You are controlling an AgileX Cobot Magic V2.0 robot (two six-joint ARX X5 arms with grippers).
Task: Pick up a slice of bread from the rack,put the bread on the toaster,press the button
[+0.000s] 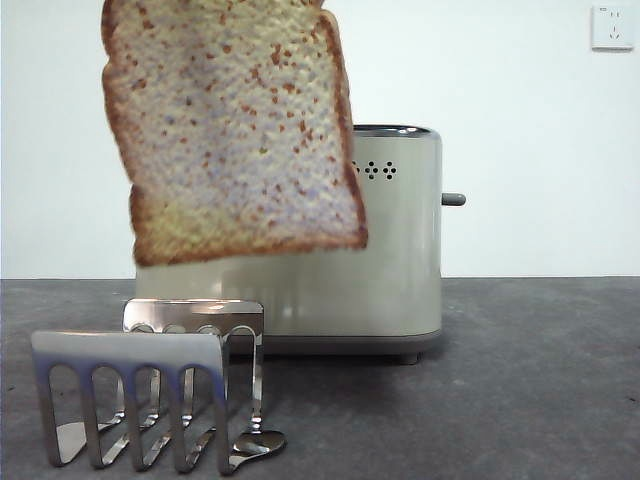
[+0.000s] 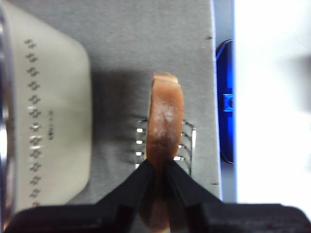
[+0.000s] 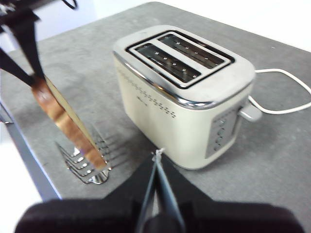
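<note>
Right now the left gripper (image 2: pixel 159 167) has its two black jaws pinched tight on the slice of bread (image 1: pixel 235 130). It grips the bread by the brown crust at one edge, and the rest of the slice hangs down from there. The bread is up in the air and a bit tilted. It touches nothing but the jaws.

Under the bread sits the rack (image 1: pixel 150 395), a small shiny metal thing with arched slots. The rack has no bread in it now. The bread hangs well above it.

Just behind the rack stands the toaster (image 1: pixel 400 250), big and cream with a shiny top rim. The right wrist view shows two long slots (image 3: pixel 180 56) on top, and both look bare inside. A grey lever (image 1: pixel 453 199) sticks out of one end, and some small buttons (image 3: pixel 221 131) sit on that same end. A white cord (image 3: pixel 284 92) runs off from it across the grey table (image 1: pixel 540 380).

The right gripper (image 3: pixel 156 160) waits off to the side, near the toaster's button end. Its jaws are closed together with nothing between them.

So I think the first job is done: the bread is out of the rack. Still to do: carry the bread over the toaster, set it on top, then press the button.
</note>
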